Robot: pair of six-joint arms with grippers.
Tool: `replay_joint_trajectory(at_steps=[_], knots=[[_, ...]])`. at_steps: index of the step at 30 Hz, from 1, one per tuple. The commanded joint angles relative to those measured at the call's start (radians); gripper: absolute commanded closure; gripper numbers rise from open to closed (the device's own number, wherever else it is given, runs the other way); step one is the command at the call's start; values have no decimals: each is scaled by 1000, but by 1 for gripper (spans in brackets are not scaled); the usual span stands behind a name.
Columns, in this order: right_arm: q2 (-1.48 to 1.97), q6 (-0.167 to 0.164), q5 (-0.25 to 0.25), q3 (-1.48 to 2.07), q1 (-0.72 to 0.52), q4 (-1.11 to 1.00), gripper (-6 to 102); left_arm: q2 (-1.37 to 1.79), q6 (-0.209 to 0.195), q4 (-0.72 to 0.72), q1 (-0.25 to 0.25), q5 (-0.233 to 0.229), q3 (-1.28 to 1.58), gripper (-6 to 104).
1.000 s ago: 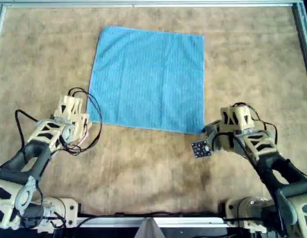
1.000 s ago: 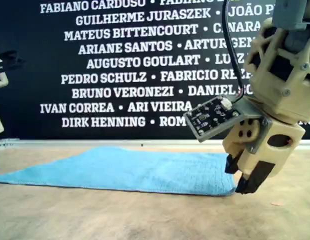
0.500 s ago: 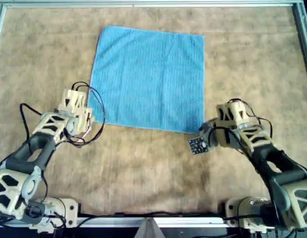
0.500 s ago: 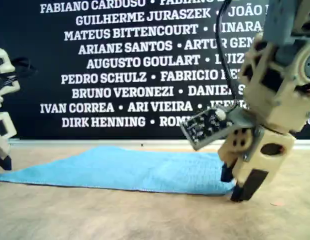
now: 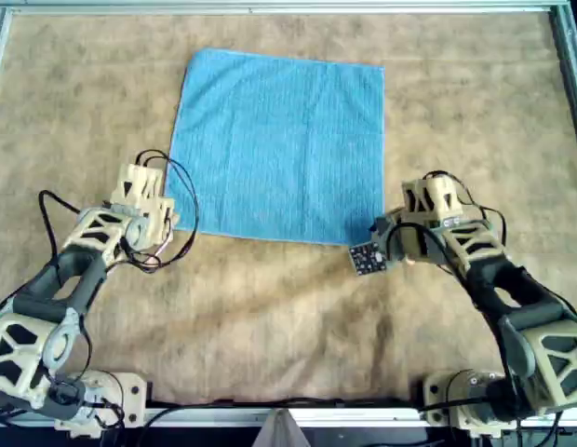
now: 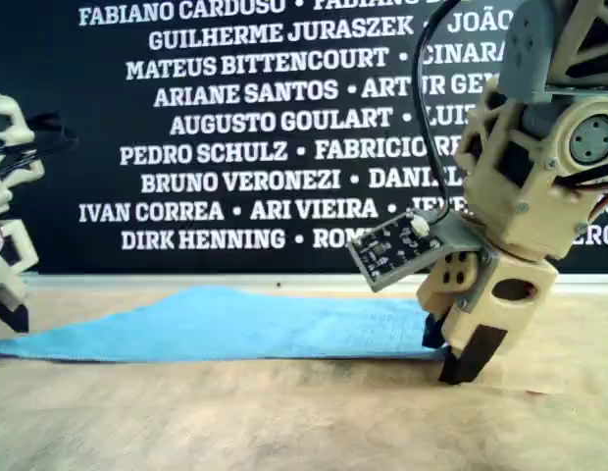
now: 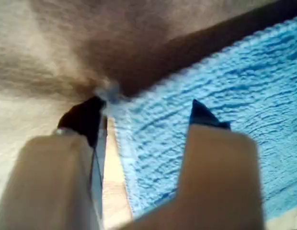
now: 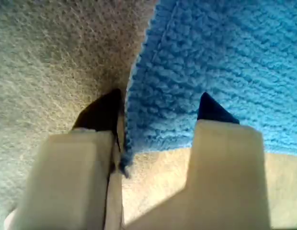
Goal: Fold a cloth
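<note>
The light-blue cloth lies spread flat on the brown mat. It also shows in the exterior view. My first gripper is at the cloth's near corner on the overhead view's right. It is low on the mat in the exterior view. Its jaws are open astride that corner, where the cloth is slightly raised over a dark shadow. My second gripper is at the near corner on the overhead view's left. It is open, with the cloth corner between its fingers.
A metal frame borders the brown mat. A black banner with white names stands behind the mat. A small circuit board hangs off my first arm's wrist. Loose cables loop beside my second gripper.
My first gripper has moved toward the cloth's corner and lower, and the near edge there now lifts over a shadow. My second gripper moved in to its corner, then stayed.
</note>
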Motion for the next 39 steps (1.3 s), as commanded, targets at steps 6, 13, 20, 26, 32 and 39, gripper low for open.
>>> replay_joint_trajectory(at_steps=[6, 13, 20, 26, 32, 39], knots=[[9, -6, -9, -91, 3, -44, 34, 17, 5, -17, -18, -5, -81, 35], [9, -6, -9, -147, 3, -40, 34, 17, 5, -17, -18, -5, -81, 35], [21, -6, -9, -129, 3, -23, 34, 17, 5, -17, -18, -5, -80, 36], [17, -6, -8, -132, 3, -21, 54, 18, 5, -15, -18, -5, -80, 41], [26, 6, -8, -147, 3, -40, 75, 18, 5, -17, -18, -3, -81, 65], [28, 8, -8, -141, 3, -40, 81, 21, 3, -17, -20, -3, -81, 90]])
